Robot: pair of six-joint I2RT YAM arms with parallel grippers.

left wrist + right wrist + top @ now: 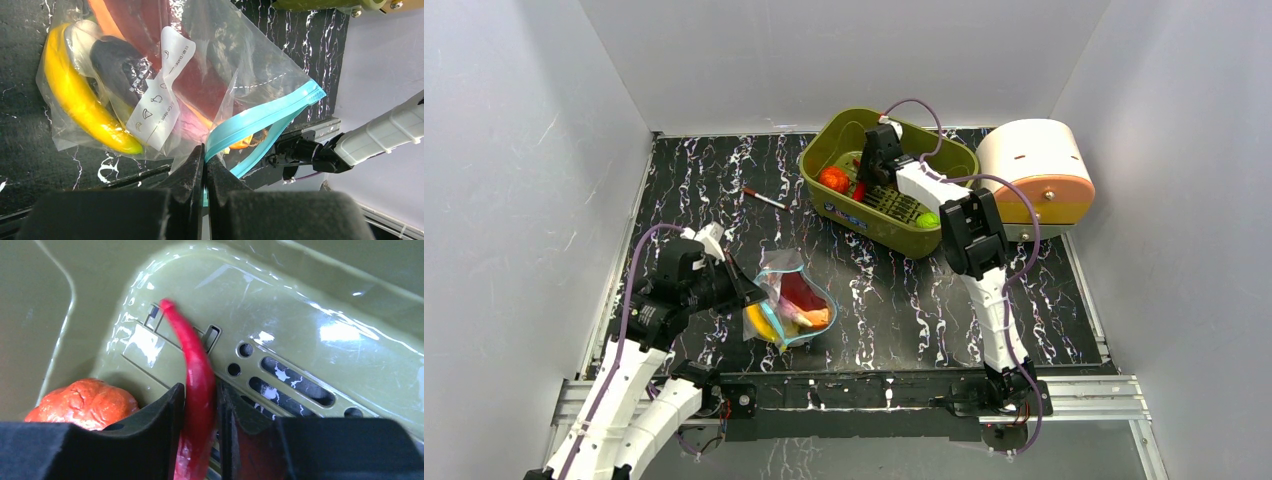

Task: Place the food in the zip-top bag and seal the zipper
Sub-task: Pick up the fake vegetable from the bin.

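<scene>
Your left gripper has its fingers pressed together on the mouth edge of the zip-top bag, right where the zipper begins. In the left wrist view that teal-blue strip runs from the fingertips at lower centre up towards the right edge. It splits into two bands that stand apart, so the mouth is unsealed.

The bag is clear, crinkled and floppy. Through its wall you can see a yellow banana curving down the left side, a dark eggplant just beside it, an orange carrot at the top, and a deep red piece behind a white printed label. In the top view the bag lies on the black marbled table, lower left of centre.

Your right gripper is clamped on the red chili, which is glossy and slender. Its tip curves up to upper centre of the right wrist view, against the floor of the olive-green tub. The red-orange tomato sits at lower left, near the left finger. In the top view the tub sits upper centre, and a green fruit lies at its right end.
</scene>
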